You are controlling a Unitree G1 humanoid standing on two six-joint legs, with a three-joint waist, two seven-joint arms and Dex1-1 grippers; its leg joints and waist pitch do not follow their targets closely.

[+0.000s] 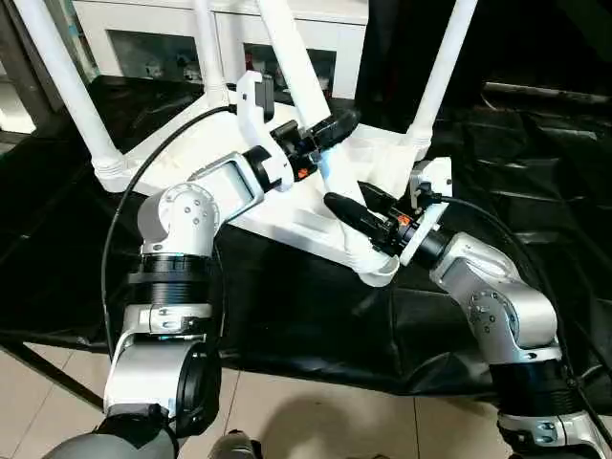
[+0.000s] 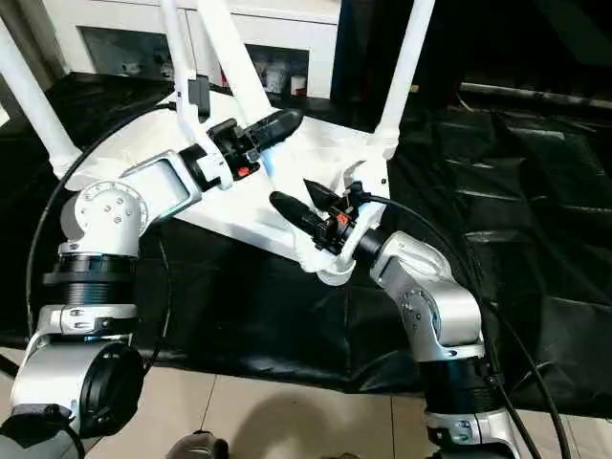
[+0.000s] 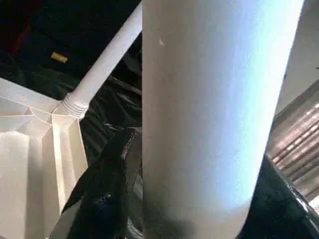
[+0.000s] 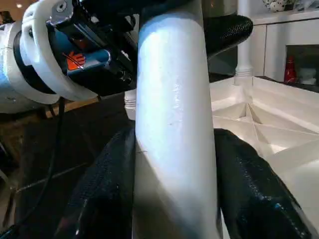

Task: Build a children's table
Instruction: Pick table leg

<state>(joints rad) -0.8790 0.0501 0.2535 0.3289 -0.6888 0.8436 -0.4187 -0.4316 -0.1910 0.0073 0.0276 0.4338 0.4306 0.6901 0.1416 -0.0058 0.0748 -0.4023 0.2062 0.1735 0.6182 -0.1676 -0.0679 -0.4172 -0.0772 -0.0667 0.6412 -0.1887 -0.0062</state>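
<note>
On the black sheet (image 1: 535, 143), the tabletop (image 1: 287, 206) lay ribbed side up, and we take it as our landmark. Three legs stood in its sockets: one at the far-left corner (image 1: 72, 96), one at the far side (image 1: 207, 48), one at the far-right corner (image 1: 442, 67). The fourth leg (image 1: 296, 67) leaned over the near corner socket (image 1: 378, 268), its foot low beside that socket; we could not tell whether it had entered.

We noted the left gripper (image 1: 330, 129) higher up this leg, fingers (image 3: 107, 194) on either side of the tube; whether they pressed it or merely flanked it, we could not tell. The right gripper (image 1: 359, 212) sat lower, just above the near corner, its two fingers (image 4: 107, 189) closed against the leg on both sides, holding it.

Our judgement: the last leg was being seated. Risks from here:
- The leg was tilted relative to the socket; pushing along that line could jam or cross the joint.
- The tube is smooth, so a loose upper grip could let it slide or swing.
- Sideways force at the near corner could shift the tabletop on the slick sheet and disturb the standing legs.

A white cabinet (image 1: 316, 29) stood beyond the tabletop's far edge.
</note>
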